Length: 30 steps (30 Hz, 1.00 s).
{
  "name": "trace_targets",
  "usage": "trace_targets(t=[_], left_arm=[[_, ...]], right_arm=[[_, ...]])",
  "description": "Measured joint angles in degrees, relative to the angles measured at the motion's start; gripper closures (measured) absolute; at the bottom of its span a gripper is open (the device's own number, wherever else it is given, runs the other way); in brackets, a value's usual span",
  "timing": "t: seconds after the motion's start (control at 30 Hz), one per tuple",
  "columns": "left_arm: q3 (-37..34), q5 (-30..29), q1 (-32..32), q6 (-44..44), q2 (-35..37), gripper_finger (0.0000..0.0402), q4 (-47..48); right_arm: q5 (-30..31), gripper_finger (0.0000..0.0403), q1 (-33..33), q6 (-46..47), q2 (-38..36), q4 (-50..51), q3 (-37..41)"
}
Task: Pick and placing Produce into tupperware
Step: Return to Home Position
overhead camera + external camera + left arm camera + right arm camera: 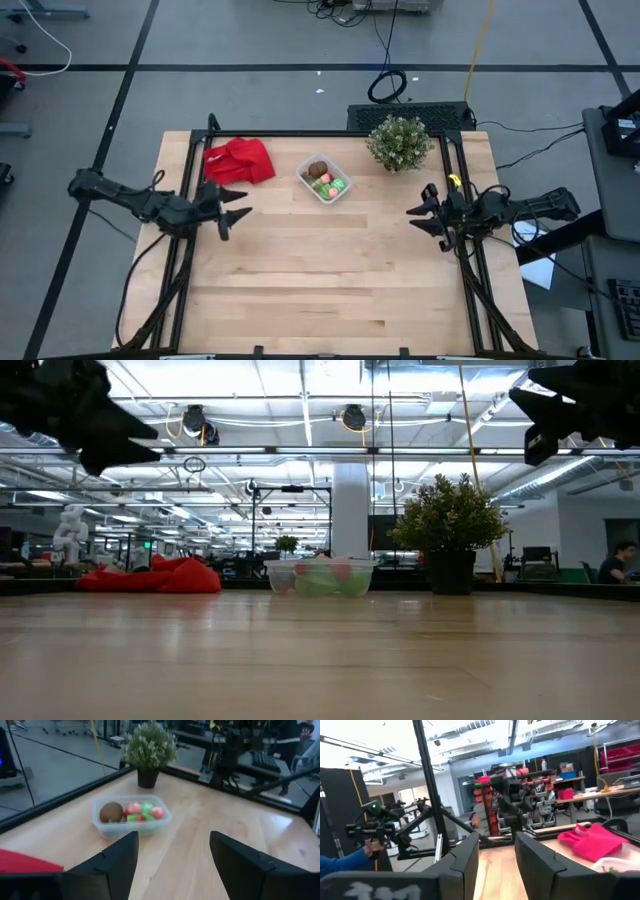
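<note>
The tupperware (324, 181) is a small clear container standing on the far middle of the table. Inside it lies the produce (135, 812): a brown piece, with pink, red and green pieces beside it. The low view shows the tupperware (320, 575) resting flat on its base. My left gripper (236, 210) hovers open above the table's left part, pointing toward the container, and its own view shows the left gripper (172, 851) touching nothing. My right gripper (420, 212) hovers open over the right part, and the right gripper (497, 851) faces left across the table.
A red cloth (240, 160) lies at the far left, beside the tupperware. A bushy potted plant (400, 143) stands at the far right of it. Bare wood fills the near half of the table (320, 290). A person's blue sleeve (337, 862) shows in the room beyond.
</note>
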State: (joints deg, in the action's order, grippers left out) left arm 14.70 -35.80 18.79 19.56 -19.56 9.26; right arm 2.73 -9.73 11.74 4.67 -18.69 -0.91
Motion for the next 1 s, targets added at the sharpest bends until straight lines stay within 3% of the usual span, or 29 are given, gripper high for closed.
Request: trace_targets(t=[0.23, 0.53, 0.7, 1.0], left_arm=[[-6.83, -7.85, 5.62, 0.46, 3.90, 0.0153, -3.03], [-8.88, -8.01, 6.59, 2.92, 4.20, 0.0153, -3.93], [-8.88, -7.79, 6.59, 3.67, 4.20, 0.0153, -3.74], [-8.88, -7.73, 6.58, 6.24, 4.20, 0.0153, -3.74]], right_arm=[[-0.29, 0.0284, 3.77, -0.53, -1.97, 3.42, 0.02], [-7.88, 0.0284, 13.14, -0.57, -2.25, 5.52, 0.02], [-11.68, 0.0284, 13.78, -0.20, -2.22, 5.29, 0.02], [-11.75, 0.0284, 13.78, 2.55, -2.08, 5.28, 0.04]])
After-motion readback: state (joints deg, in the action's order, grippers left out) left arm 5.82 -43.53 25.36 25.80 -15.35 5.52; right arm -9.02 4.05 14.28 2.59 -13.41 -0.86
